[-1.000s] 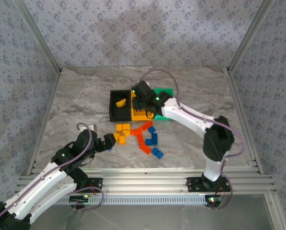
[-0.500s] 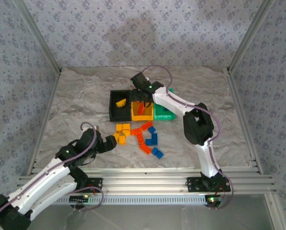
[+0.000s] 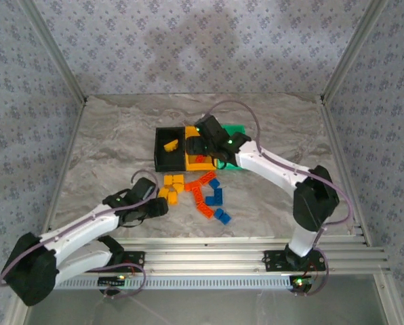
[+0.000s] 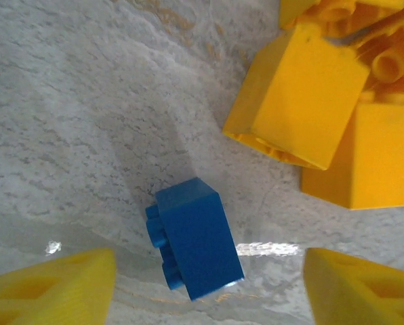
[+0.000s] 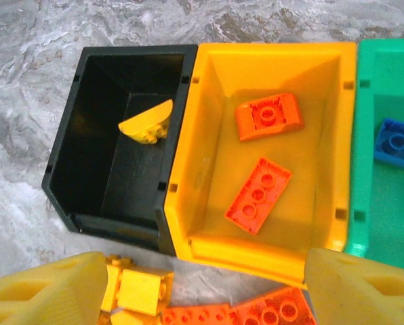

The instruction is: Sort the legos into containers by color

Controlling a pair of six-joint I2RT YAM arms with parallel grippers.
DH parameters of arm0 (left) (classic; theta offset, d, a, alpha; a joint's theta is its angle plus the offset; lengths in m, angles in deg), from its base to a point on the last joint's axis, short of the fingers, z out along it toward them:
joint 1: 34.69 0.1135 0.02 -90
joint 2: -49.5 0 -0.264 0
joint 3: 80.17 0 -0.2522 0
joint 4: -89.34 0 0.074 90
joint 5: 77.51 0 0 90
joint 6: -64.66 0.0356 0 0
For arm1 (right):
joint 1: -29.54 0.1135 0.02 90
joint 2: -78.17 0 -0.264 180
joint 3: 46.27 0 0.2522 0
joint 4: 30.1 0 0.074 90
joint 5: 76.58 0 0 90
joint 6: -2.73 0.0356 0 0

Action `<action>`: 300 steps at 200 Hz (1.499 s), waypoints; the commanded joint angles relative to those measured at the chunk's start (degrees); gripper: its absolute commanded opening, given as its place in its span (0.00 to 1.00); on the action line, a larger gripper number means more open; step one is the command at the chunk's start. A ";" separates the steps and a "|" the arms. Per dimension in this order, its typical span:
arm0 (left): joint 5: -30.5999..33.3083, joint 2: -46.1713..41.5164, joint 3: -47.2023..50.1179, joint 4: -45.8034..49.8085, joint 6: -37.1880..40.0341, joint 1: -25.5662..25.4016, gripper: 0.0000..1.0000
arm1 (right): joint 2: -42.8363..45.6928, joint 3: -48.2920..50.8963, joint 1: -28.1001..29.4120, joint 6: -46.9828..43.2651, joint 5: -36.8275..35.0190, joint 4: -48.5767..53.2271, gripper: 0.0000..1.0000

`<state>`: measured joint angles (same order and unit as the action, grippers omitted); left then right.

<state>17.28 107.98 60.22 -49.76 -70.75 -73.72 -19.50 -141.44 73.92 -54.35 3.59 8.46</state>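
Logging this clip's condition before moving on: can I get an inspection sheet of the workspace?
Surface: grey marbled tabletop.
Job's things: black bin holds one yellow piece; orange-yellow bin two red-orange bricks; green bin a blue brick; mixed loose pile in front.
Clutter: nothing seen.
Tools: left tool open, straddling a loose blue brick; right tool open over the bins.
Cables: a cable looped along each arm.
Surroundings: patterned walls, aluminium frame.

blue lego (image 4: 194,237), studs sideways | claw (image 4: 206,284) spread either side, not touching | yellow legos (image 4: 304,101) upper right
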 commanded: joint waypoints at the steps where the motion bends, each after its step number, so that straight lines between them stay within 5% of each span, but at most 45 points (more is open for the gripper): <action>1: 1.45 3.09 -3.52 -2.06 1.59 -0.36 0.65 | 4.05 5.00 -0.13 2.02 -0.64 -2.17 0.78; 142: 5.00 5.23 -3.69 -0.18 0.95 -0.54 0.11 | 18.12 20.31 0.01 5.15 -3.54 -3.42 0.79; 193: 5.85 3.29 -14.55 5.12 1.91 -6.30 0.08 | 25.38 26.54 -0.07 7.52 -5.91 -1.78 0.79; 300: 1.32 47.03 -62.64 -1.47 12.43 -8.88 0.09 | 42.50 40.60 -1.01 14.97 -9.29 7.95 0.80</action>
<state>20.34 148.74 7.02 -51.49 -62.05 -82.40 20.04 -102.25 73.18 -42.19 -3.60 12.28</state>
